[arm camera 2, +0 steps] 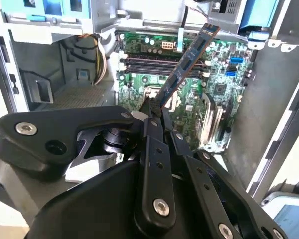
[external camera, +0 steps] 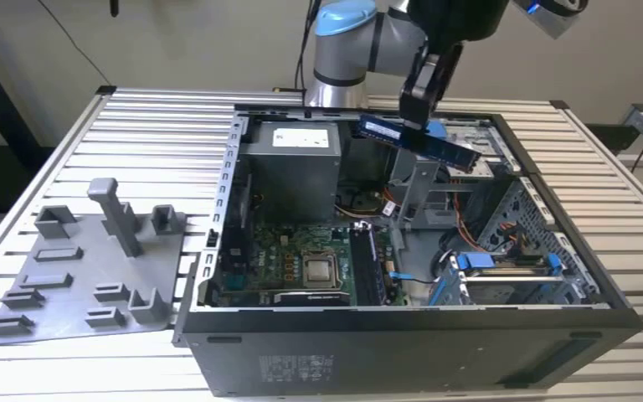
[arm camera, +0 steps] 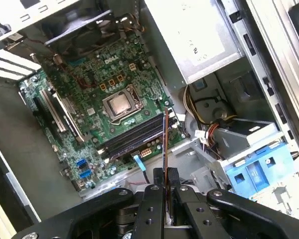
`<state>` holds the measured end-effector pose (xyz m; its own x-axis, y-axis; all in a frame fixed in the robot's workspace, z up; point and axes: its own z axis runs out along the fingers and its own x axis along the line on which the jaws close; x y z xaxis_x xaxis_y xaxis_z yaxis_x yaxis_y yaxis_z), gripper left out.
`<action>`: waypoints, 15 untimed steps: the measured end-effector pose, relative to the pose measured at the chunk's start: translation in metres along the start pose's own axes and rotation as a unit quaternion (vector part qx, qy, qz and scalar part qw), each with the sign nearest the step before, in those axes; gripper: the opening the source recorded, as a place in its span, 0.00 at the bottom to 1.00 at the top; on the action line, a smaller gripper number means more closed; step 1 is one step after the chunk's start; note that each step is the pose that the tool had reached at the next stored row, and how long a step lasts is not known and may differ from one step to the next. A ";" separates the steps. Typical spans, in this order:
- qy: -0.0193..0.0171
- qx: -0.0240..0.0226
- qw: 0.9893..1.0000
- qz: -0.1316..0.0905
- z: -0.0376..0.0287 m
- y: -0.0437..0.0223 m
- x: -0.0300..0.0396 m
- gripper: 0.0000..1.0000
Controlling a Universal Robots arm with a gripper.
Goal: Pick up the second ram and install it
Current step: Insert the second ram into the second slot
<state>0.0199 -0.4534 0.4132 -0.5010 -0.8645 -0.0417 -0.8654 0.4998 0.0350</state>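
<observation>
Now the tool [external camera: 414, 124] is clamped on the second ram [external camera: 442, 147] over the open case [external camera: 388, 343]. I'd bring it level and parallel to the memory slots [arm camera: 132, 137].

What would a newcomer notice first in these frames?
The second ram, clamped in the gripper and held tilted above the open computer case. Below it the green motherboard lies exposed; a grey fixture plate sits outside the case, at the exterior view's left.
</observation>
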 end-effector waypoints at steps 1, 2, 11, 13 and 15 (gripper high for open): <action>0.000 0.000 1.000 0.008 0.0002 0.0000 0.0000 0.14; -0.001 0.001 1.000 0.017 0.0003 0.0000 0.0000 0.14; -0.003 0.004 0.996 0.093 0.0014 0.0000 0.0001 0.14; -0.004 0.004 0.994 0.110 0.0016 -0.0001 0.0001 0.14; -0.004 0.005 0.992 0.126 0.0019 -0.0001 0.0001 0.14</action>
<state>0.0199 -0.4533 0.4113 -0.7015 -0.7115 -0.0412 -0.7127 0.7006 0.0357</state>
